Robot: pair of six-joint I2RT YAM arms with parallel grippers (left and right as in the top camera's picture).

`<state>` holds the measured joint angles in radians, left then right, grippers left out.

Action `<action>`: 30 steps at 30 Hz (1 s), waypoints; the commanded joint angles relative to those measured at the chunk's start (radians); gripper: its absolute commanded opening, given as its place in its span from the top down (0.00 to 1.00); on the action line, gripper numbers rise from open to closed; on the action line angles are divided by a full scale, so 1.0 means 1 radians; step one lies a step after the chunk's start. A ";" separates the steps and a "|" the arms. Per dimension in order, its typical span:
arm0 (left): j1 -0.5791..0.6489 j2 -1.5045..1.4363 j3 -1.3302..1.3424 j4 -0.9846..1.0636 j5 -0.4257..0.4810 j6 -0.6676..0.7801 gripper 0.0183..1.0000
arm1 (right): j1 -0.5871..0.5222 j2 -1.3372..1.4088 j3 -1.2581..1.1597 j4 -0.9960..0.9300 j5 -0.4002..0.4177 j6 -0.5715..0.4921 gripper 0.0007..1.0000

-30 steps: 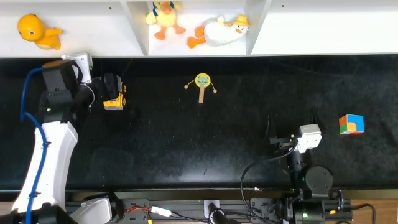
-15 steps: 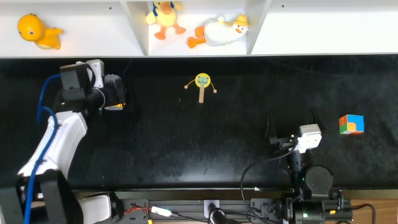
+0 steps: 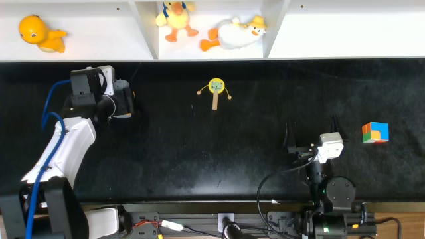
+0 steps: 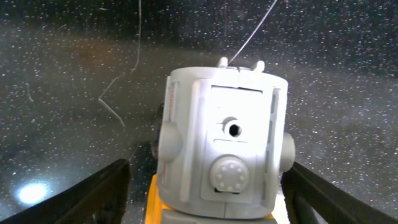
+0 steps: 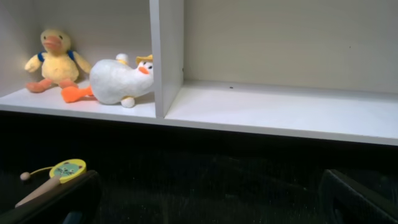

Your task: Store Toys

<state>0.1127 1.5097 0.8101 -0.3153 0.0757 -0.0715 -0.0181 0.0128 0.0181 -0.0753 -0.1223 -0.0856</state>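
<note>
Toy truck, grey body on a yellow base, sits on the black table just in front of the white shelf. It is before the shelf's left compartment, near the divider that parts it from the middle one. Your left gripper is down at it with the fingers spread, one on each side of the grey body. A gap shows on at least one side, so nothing is clamped yet.

By its look the truck is hard moulded plastic: stiff, light and smooth enough to slip. If it rides on wheels, it may roll away from a one-sided push. Close on the flat grey flanks, low down near the round side knobs, and squarely across the body so it cannot twist out. The two thin prongs on top look like the weakest part, so keep clear of them.

For writing, a thin strip of red marking runs down one edge of the grey body, too small to read. Nothing else legible shows.

Your right gripper sits well back from the shelf, facing it, with the fingers apart and holding nothing. In front of the shelf's middle compartment lies a small rattle drum, and a colour cube waits farther out from the right compartment.
</note>
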 commanded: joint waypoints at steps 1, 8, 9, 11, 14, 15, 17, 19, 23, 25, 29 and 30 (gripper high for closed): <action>-0.003 0.005 -0.007 -0.005 -0.048 0.019 0.22 | -0.002 -0.009 -0.013 0.005 0.011 0.004 0.00; -0.003 0.005 -0.007 -0.003 -0.052 0.045 0.25 | -0.002 -0.009 -0.013 0.005 0.011 0.004 0.00; -0.003 0.006 -0.007 -0.003 -0.051 0.045 0.26 | -0.002 -0.009 -0.013 0.005 0.011 0.004 0.00; -0.003 0.005 -0.007 -0.003 -0.051 0.045 0.28 | -0.002 -0.009 -0.013 0.005 0.011 0.004 0.00; -0.003 0.006 -0.007 0.000 -0.040 0.049 0.29 | -0.002 -0.009 -0.013 0.005 0.011 0.004 0.00; -0.003 0.006 -0.007 0.001 -0.034 0.049 0.29 | -0.002 -0.009 -0.013 0.005 0.011 0.004 0.00; -0.003 0.006 -0.007 0.004 -0.033 0.049 0.31 | -0.002 -0.009 -0.013 0.005 0.011 0.004 0.00; -0.003 0.006 -0.007 0.005 -0.033 0.049 0.34 | -0.002 -0.009 -0.013 0.005 0.011 0.004 0.01; -0.003 0.023 -0.007 0.012 -0.032 0.048 0.36 | -0.002 -0.009 -0.013 0.005 0.011 0.004 0.00; -0.003 0.037 -0.007 0.020 -0.022 0.048 0.37 | -0.002 -0.009 -0.013 0.005 0.011 0.004 0.00; -0.003 0.047 -0.007 0.035 -0.018 0.048 0.39 | -0.002 -0.009 -0.013 0.005 0.011 0.004 0.00; -0.003 0.047 -0.007 0.039 -0.018 0.048 0.39 | -0.002 -0.009 -0.013 0.005 0.011 0.004 0.00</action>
<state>0.1127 1.5417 0.8101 -0.2813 0.0513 -0.0422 -0.0181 0.0128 0.0181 -0.0750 -0.1223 -0.0856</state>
